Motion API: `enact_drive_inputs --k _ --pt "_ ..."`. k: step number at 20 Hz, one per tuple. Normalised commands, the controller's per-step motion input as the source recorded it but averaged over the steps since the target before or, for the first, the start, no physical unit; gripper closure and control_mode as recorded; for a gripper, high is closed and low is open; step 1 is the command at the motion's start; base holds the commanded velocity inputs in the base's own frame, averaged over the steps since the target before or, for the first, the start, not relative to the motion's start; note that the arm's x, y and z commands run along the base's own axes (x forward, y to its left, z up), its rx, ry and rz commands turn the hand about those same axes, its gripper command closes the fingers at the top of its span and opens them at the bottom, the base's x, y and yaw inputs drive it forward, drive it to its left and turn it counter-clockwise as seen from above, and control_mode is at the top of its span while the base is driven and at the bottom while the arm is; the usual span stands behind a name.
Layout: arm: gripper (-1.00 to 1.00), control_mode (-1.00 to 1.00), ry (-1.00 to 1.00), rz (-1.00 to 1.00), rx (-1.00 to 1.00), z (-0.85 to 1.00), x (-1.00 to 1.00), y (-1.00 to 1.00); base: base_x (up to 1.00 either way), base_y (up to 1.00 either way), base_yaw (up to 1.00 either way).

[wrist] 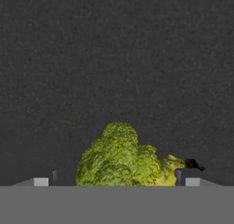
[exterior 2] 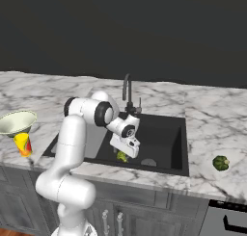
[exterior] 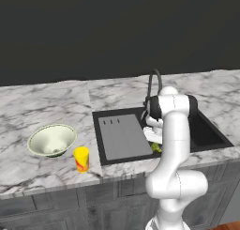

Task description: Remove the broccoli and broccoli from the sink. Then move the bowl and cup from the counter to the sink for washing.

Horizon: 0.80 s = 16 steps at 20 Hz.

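One floret (wrist: 119, 157) btwn tool (wrist: 116, 179) tips, prob.

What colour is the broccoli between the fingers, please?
Yellowish-green broccoli; the hand view shows it best.

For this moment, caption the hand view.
Open end effector poised over the yellowish-green broccoli floret on the black sink floor.

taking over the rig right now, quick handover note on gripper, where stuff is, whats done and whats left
Gripper: open, down in the sink, fingers either side of the yellowish-green broccoli, not closed on it yet.
Darker broccoli: already out, on the counter right of the sink.
Bowl and cup: on the counter left of the sink, untouched.
Done: one floret removed.
Left: grasp and lift out the second floret, then move bowl and cup into the sink.
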Motion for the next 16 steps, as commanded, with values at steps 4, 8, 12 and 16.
enact_drive_inputs --k 4,8,12,16 --pt "1.00 -1.00 -0.01 0.00 -0.03 -0.11 -0.03 0.00 0.00 0.00 0.00" --pt "1.00 -1.00 0.00 0.00 -0.05 -0.15 -0.11 0.00 0.00 0.00 0.00" --pt "1.00 -1.00 0.00 0.00 -0.05 -0.14 -0.10 -0.07 0.00 0.00 0.00" --pt "1.00 -1.00 0.00 0.00 -0.02 -0.08 -0.10 -0.10 0.00 0.00 0.00"
